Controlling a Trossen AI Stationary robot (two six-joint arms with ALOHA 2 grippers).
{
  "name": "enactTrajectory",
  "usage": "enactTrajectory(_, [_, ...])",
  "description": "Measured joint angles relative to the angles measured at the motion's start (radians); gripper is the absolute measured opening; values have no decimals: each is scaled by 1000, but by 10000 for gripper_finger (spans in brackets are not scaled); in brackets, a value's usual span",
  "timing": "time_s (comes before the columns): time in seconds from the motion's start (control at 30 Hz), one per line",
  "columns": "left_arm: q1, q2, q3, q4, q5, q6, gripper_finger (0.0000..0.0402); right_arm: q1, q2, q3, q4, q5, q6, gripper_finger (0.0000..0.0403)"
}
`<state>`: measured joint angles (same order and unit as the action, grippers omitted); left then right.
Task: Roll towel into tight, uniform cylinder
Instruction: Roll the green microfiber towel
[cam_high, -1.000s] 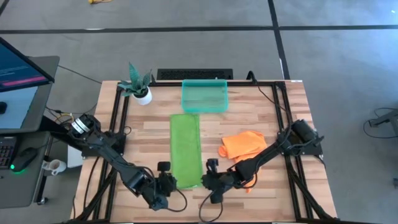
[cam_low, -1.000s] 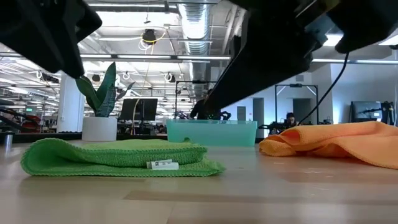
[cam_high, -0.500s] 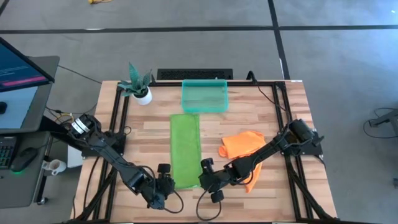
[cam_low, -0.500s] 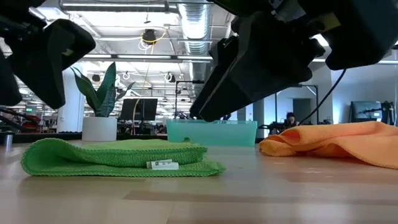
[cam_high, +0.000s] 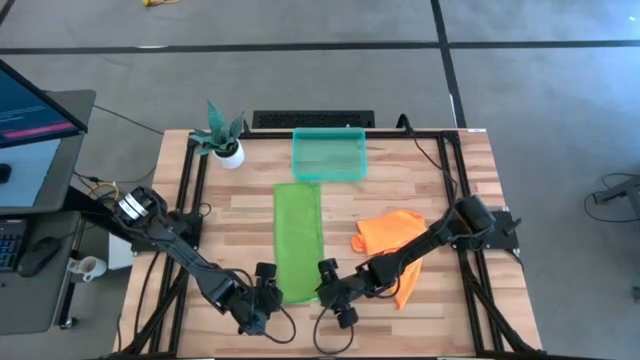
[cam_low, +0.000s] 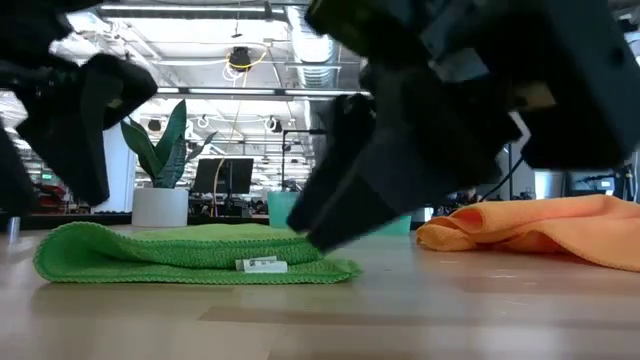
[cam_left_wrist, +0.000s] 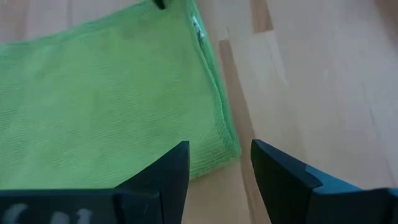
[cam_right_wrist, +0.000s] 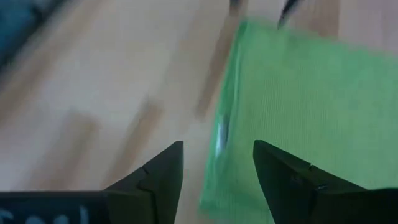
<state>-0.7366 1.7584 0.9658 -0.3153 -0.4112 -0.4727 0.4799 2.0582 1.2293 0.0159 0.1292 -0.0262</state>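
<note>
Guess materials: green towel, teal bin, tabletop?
Green towel: looks like microfibre or terry cloth, matte; the left wrist view shows a fine ribbed weave and a stitched edge.
Teal bin: likely plastic, translucent and slightly glossy; the table shows through it.
Tabletop: looks like wood, butcher-block style, with visible planks and grain, satin finish; could be laminate.

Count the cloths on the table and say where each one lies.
2. The green towel lies folded in a long strip at the table's centre, below the teal bin. The orange cloth lies crumpled to its right. None appears hidden.
</note>
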Motion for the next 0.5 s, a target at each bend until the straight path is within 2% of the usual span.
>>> enactTrajectory(0.23, [7,71,2,-2,8,1,165,-43,38,6,21,-118,58,219])
enactTrajectory(0.5, [11,73,2,3,7,20,165,-70,41,7,-25,-147,79,219])
